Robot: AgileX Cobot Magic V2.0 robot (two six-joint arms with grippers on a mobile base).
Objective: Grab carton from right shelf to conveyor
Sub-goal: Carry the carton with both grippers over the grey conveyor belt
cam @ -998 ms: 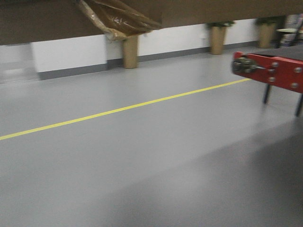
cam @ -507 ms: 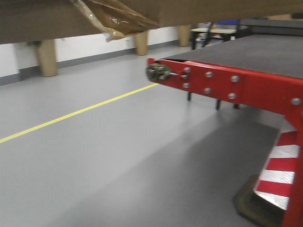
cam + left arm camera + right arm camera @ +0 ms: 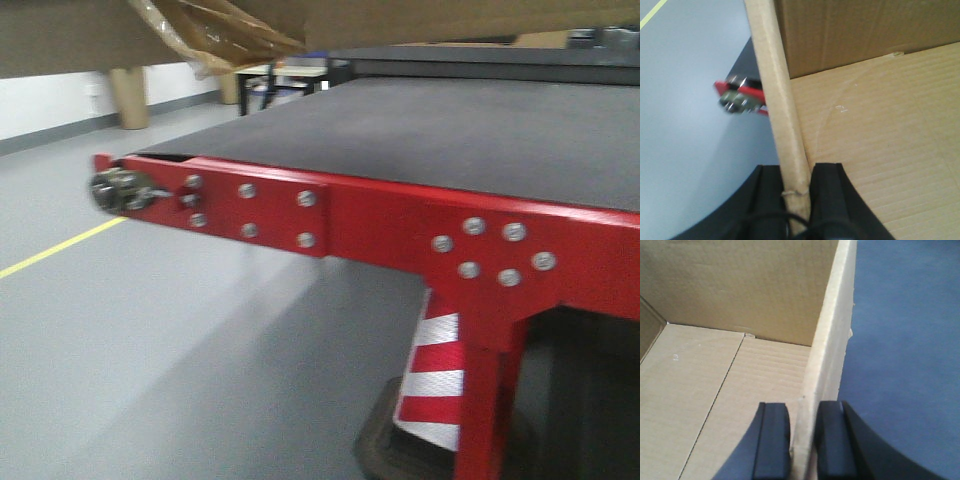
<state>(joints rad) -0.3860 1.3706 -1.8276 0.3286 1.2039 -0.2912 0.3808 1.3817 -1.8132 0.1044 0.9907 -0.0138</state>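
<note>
Brown carton (image 3: 865, 150), gripped by left hand (image 3: 797, 177), right hand (image 3: 802, 415)

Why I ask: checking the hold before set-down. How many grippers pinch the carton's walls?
2. The left gripper clamps the carton at its left wall; the right gripper clamps its right wall. Neither is hidden.

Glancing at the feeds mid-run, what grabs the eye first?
The conveyor fills the front view, its glossy red rail running across the middle. The carton hangs along the top edge, with a ragged tape strip dangling. In the wrist views, the left gripper and right gripper each pinch a side wall of the open carton.
</note>
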